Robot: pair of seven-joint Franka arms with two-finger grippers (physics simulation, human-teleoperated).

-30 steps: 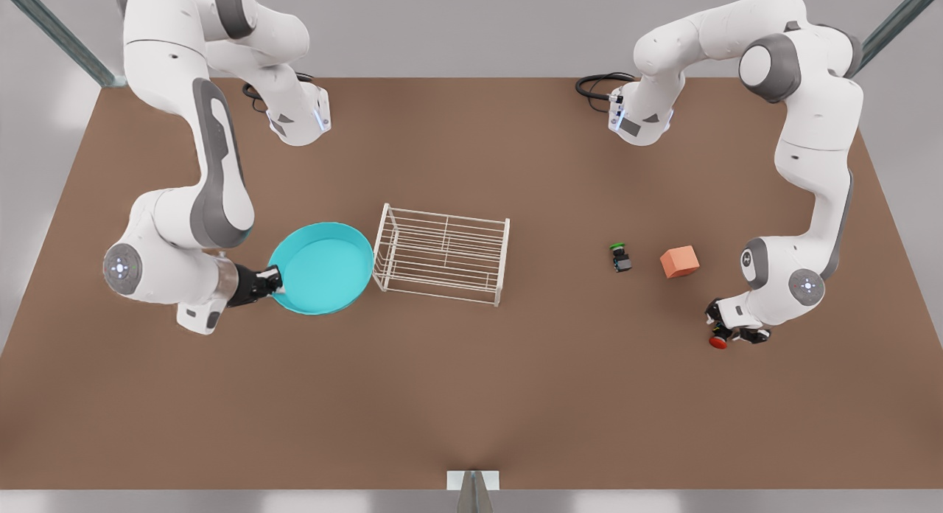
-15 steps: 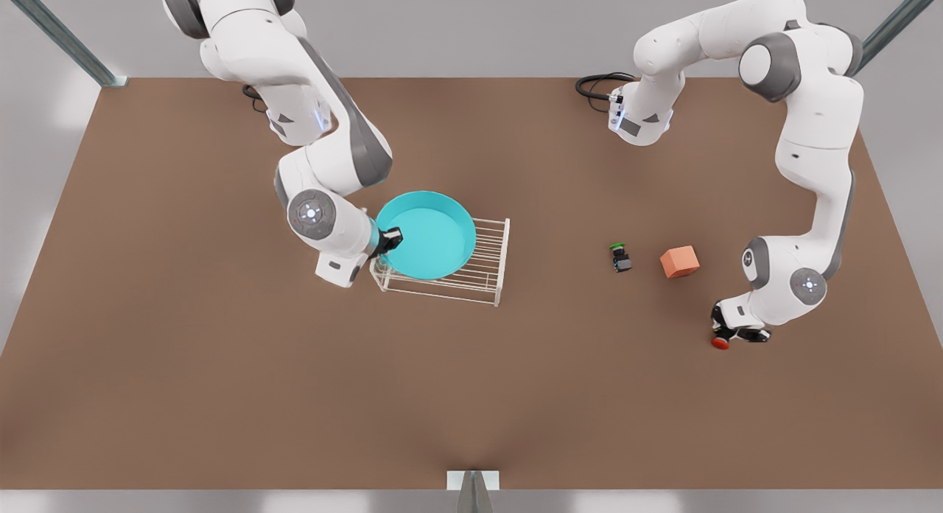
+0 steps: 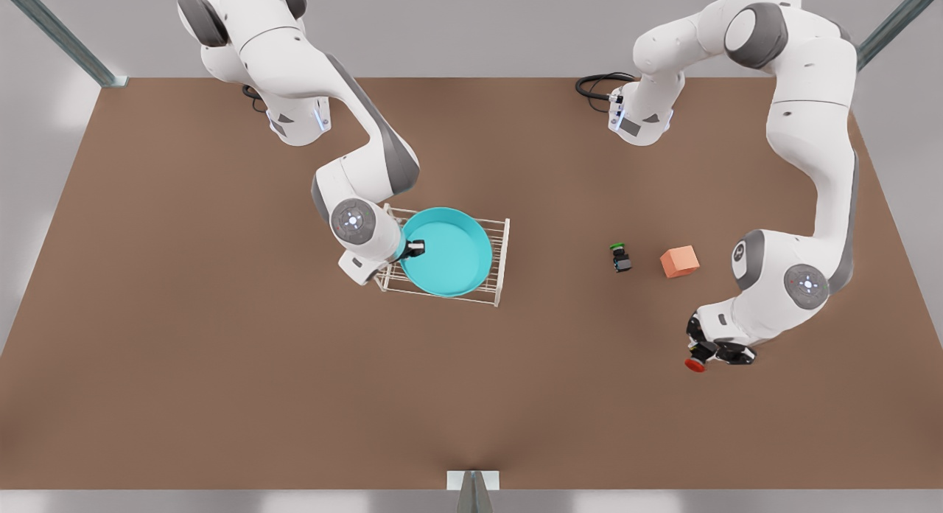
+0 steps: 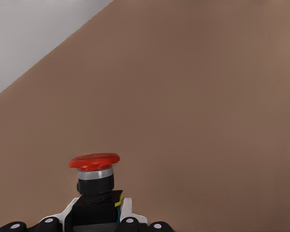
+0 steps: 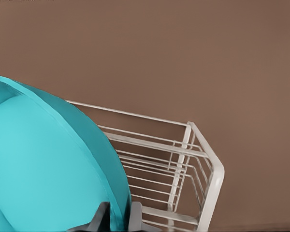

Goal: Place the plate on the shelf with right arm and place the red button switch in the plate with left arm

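Observation:
The turquoise plate point(image 3: 449, 255) point(image 5: 38, 164) hangs over the barred top of the white wire shelf point(image 3: 502, 266) point(image 5: 203, 159), covering most of it. My right gripper point(image 3: 414, 248) point(image 5: 117, 218), on the front view's left, is shut on the plate's rim at the side nearer its arm. I cannot tell whether the plate rests on the bars. On the front view's right, my left gripper point(image 3: 701, 357) point(image 4: 99, 213) is shut on the black body of the red button switch point(image 3: 694, 365) point(image 4: 95, 174), with the red cap sticking out beyond the fingers above bare table.
A green-capped switch point(image 3: 620, 257) and an orange cube point(image 3: 679, 262) lie on the brown table between the shelf and the left arm. Black cables point(image 3: 595, 85) coil at the far edge beside an arm base.
The right arm swung the plate from beside the shelf to over its top. The left gripper, still holding the switch, shifted toward the front edge and slightly to the front view's left.

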